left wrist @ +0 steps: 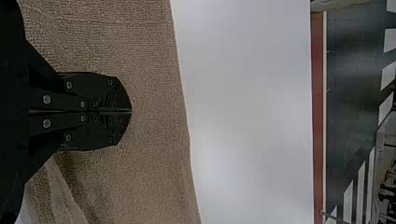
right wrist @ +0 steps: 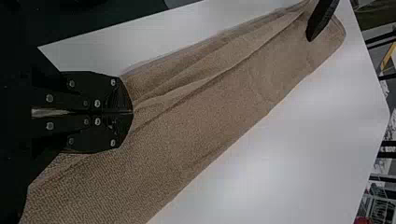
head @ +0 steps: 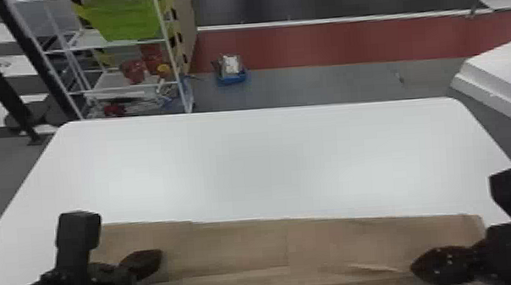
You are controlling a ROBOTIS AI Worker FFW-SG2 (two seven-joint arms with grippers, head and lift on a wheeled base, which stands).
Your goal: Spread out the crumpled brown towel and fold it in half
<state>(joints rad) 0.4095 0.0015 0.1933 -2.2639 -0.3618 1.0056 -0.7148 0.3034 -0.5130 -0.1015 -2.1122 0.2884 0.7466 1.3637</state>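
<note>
Towel lies long, left to right.

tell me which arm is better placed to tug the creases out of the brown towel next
Probably the right. Creases in the brown towel fan out from the closed tips of the right gripper, while the left gripper's tips lie over a smoother stretch.

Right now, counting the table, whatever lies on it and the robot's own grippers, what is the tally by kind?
Towels: 1, the brown towel
Grippers: 2, the left gripper and the right gripper
Tables: 1, the white table
Total: 4
</note>
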